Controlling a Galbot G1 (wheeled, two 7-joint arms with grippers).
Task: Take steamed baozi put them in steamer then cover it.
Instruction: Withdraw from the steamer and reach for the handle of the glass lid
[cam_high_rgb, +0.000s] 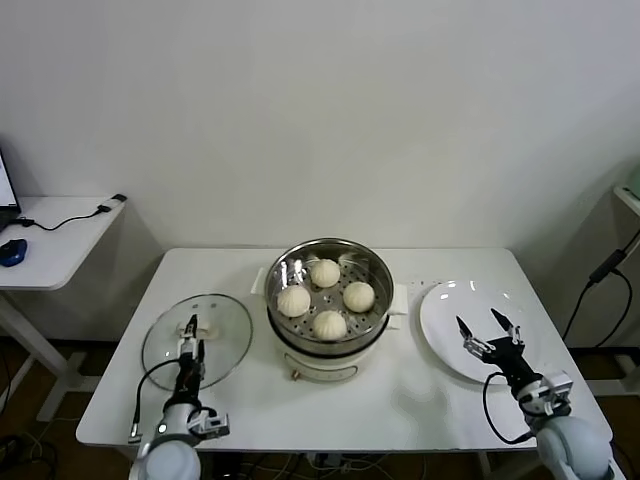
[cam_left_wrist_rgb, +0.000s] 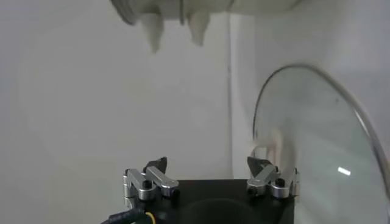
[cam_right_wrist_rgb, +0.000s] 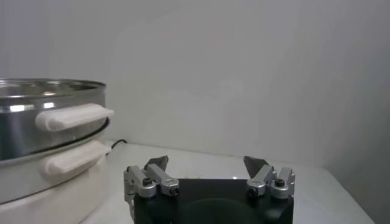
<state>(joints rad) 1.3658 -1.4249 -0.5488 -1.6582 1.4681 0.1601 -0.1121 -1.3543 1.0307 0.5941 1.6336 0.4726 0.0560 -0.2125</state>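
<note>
In the head view, the steamer stood uncovered at the middle of the white table, and all four steamed baozi sat on its perforated tray. A glass lid lay flat on the table to the steamer's left. The left end effector hung over that lid, seen nearly edge-on, so its fingers overlapped and its state could not be told from here. An empty white plate lay right of the steamer, and the right end effector hovered over it with fingers spread apart, holding nothing.

In the left wrist view, the left end effector showed its two fingers standing well apart and empty; the lid curved past one finger, its far edge cut off by the frame.

In the right wrist view, the right end effector was again spread and empty. Only part of the steamer showed, with white handles, and its contents were hidden behind the steel wall.
</note>
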